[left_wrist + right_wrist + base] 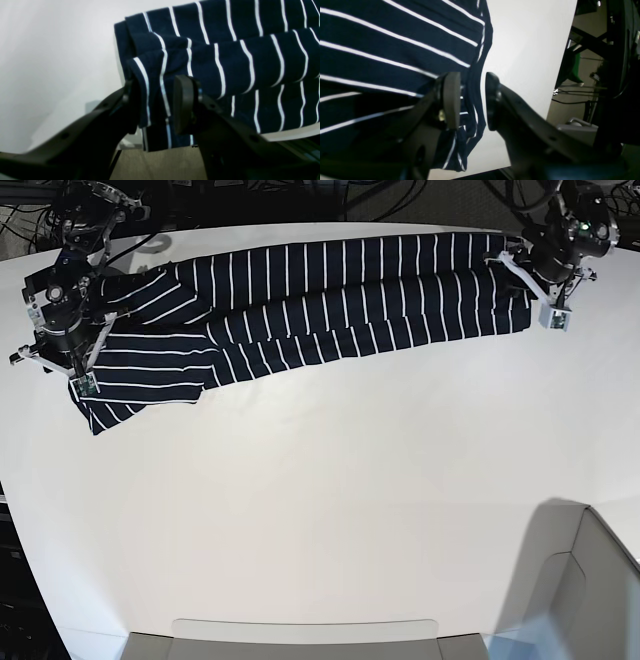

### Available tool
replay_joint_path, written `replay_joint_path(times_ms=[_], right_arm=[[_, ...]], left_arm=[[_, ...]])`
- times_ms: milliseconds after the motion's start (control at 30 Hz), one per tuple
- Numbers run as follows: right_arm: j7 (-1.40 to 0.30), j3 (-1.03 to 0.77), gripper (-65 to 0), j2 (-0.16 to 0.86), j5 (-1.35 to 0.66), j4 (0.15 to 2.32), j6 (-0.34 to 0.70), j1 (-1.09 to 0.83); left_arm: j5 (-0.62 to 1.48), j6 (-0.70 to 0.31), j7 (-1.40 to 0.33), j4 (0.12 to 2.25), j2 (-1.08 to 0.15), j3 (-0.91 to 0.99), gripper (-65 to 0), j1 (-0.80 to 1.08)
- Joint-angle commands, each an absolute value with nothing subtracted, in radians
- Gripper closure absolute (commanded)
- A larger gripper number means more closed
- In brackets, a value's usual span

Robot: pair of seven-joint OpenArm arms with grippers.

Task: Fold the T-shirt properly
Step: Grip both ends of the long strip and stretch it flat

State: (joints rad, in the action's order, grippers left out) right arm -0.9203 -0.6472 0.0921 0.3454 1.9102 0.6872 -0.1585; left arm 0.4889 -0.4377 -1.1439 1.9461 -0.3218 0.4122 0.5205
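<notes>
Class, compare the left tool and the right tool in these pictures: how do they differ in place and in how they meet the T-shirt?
The left tool stands at the T-shirt's folded straight end; the right tool stands at the sleeve end. The left tool's fingers straddle several bunched layers; the right tool's straddle a thin edge fold. Shared: both are black, parted, with cloth between the fingers, on the white table.

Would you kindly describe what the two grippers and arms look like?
Both are black. The left gripper has curved matte fingers with rounded black pads; the right gripper has one pale grey-beige pad. In the base view, white brackets and black cables show at both wrists.
</notes>
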Motion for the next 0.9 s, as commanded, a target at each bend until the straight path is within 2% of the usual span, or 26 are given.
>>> replay_joint_path(times_ms=[0, 133, 500, 667, 767, 867], right_arm=[[-0.908, -0.650, -19.1, 0.104, 0.348, 1.917, 0.698, -0.151], [-0.908, -0.650, -19.5, 0.104, 0.349, 1.890, 0.698, -0.150], [-0.908, -0.650, -19.4, 0.105, 0.351, 1.885, 0.698, -0.154], [-0.908, -0.650, -19.4, 0.108, 0.351, 1.885, 0.698, -0.162], [-0.906, -0.650, -19.4, 0.107, 0.351, 1.885, 0.698, -0.160], [-0.906, -0.650, -19.4, 0.105, 0.351, 1.885, 0.698, -0.159]], left_arm=[[0.493, -0.438, -1.132, 1.954, -0.334, 0.415, -22.9, 0.522], [0.489, -0.438, -1.133, 1.908, -0.315, 0.424, -24.1, 0.486], [0.489, -0.450, -1.121, 1.598, -0.320, 0.424, -26.0, 0.384], [0.489, -0.519, -1.129, 1.570, -0.321, 0.452, -26.0, 0.380], [0.489, -0.567, -1.139, 1.463, -0.341, 0.414, -26.6, 0.372], [0.489, -0.682, -1.127, 1.319, -0.357, 0.352, -27.2, 0.318]])
